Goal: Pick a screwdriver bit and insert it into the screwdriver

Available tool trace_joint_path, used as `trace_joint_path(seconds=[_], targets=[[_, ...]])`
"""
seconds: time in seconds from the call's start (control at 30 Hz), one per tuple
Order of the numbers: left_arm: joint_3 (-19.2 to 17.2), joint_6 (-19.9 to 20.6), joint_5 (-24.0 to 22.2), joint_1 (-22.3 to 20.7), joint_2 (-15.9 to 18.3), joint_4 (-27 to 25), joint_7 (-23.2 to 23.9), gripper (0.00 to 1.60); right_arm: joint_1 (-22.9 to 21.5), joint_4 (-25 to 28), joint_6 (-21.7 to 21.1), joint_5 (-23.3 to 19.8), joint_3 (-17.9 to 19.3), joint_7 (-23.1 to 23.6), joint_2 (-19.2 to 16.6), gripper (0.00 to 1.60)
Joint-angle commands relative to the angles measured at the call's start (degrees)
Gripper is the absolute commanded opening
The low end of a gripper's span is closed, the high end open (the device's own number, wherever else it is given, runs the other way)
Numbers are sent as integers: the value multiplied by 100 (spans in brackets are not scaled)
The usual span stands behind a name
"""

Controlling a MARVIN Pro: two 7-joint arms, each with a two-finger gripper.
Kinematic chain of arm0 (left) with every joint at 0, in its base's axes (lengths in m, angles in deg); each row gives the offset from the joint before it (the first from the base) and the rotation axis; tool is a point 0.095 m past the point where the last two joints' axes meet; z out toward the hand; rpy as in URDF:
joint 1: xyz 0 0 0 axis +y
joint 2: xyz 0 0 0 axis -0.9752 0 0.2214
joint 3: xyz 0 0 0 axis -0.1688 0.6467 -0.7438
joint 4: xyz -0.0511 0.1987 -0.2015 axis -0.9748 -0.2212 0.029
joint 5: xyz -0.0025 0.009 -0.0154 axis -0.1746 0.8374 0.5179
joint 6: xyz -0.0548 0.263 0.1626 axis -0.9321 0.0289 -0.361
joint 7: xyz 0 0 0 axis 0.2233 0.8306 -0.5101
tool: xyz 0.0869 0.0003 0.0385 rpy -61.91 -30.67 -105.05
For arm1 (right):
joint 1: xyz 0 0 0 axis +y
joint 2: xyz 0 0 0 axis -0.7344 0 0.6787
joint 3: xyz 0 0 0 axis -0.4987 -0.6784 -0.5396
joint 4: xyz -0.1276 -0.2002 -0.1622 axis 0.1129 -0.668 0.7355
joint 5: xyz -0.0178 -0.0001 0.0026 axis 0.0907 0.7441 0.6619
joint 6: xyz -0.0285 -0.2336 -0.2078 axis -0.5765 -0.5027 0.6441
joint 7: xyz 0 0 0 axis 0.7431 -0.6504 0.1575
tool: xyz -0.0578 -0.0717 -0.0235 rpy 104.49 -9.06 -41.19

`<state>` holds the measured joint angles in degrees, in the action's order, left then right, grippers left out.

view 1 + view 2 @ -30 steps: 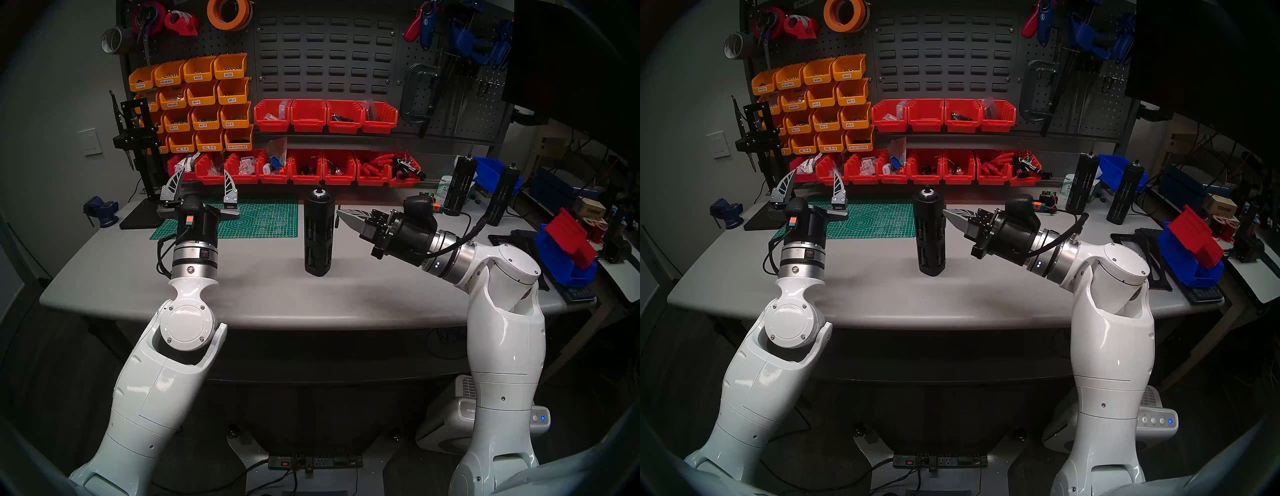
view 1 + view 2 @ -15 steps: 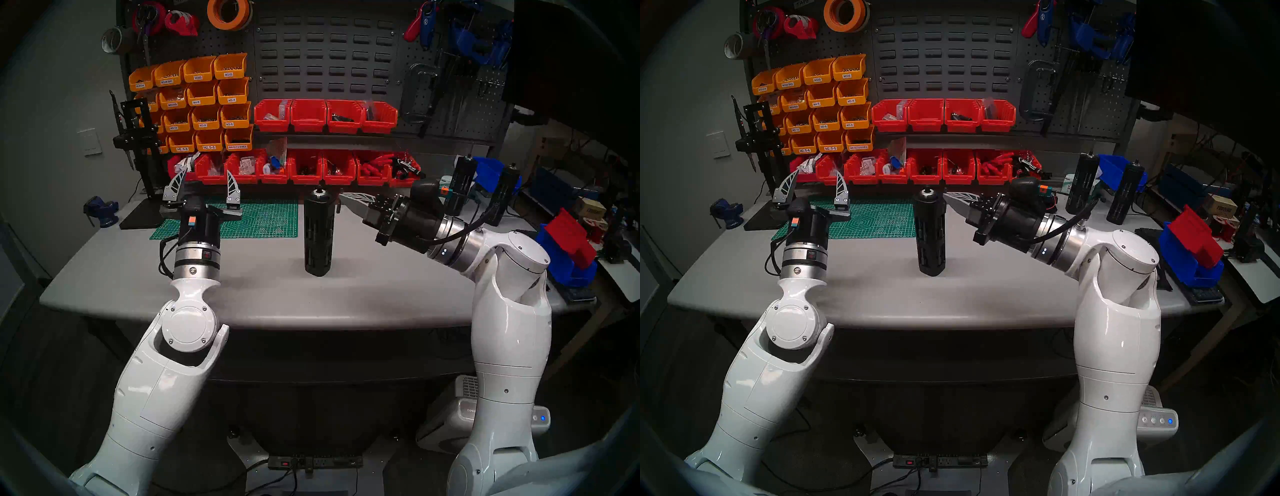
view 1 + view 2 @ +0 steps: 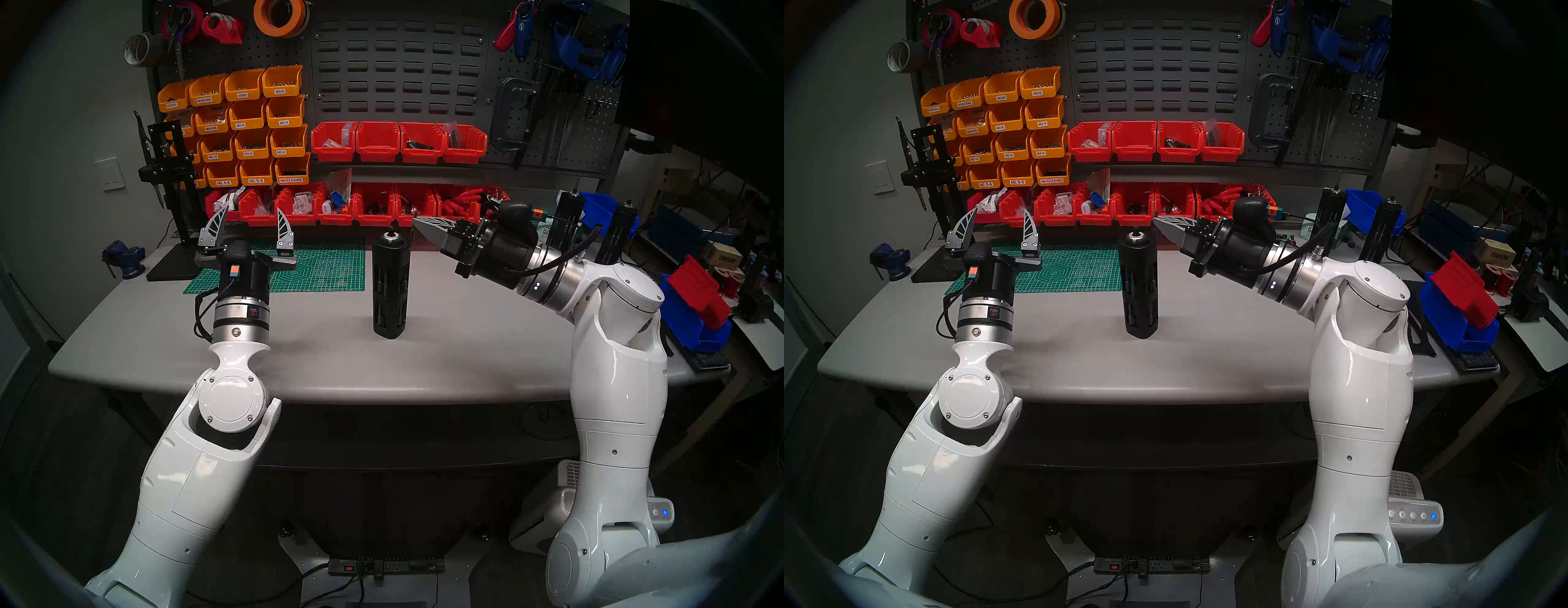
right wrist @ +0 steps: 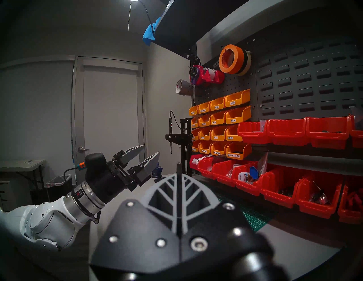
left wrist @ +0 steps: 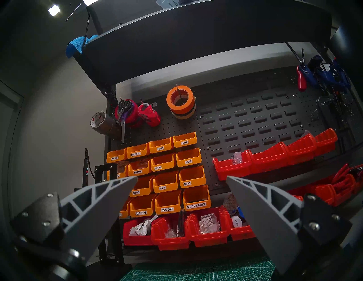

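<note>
One thin, dark screwdriver bit (image 4: 178, 166) shows best in the right wrist view, where its short end stands out from the tips of the right gripper (image 4: 178, 176). The two grey fingers are pressed together on it. In the head views the bit shows as a small dark piece at that gripper's tip.

The right gripper (image 3: 418, 220) (image 3: 1159, 220) lies nearly level and points toward the robot's left. Its tip is up and to the right of the screwdriver's top, near it but apart from it.

The screwdriver (image 3: 391, 288) (image 3: 1139, 288), a tall black slotted cylinder, stands upright on the grey table (image 3: 466, 361) near mid-bench. Its silver-ringed socket (image 3: 390, 235) faces up, with nothing seated in it. The green cutting mat (image 3: 322, 267) lies just to its left.

The left gripper (image 3: 250, 216) (image 3: 999, 216) (image 5: 181, 177) (image 4: 151, 150) is raised over the mat's left part, tilted upward, its fingers spread wide and holding nothing.

Behind, a row of red bins (image 3: 375, 208) runs along the bench's back edge, and orange bins (image 3: 250, 123) hang on the pegboard (image 3: 399, 63). Two more black cylinders (image 3: 566, 216) (image 3: 615, 237) stand at the far right.
</note>
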<state>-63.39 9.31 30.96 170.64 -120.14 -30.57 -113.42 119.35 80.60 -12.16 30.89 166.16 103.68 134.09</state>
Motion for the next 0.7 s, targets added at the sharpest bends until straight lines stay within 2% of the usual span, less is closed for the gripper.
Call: trace_joint_path(seconds=[0.0,0.67], targets=[[-42,-56,8,-72,-1,-184,-32,160,-566,-109,109,-34,-87,-8,12,0],[-48,-66,12,-25,48,-210,-85,160,-797,-466,302,-34,-286,17,76,0]])
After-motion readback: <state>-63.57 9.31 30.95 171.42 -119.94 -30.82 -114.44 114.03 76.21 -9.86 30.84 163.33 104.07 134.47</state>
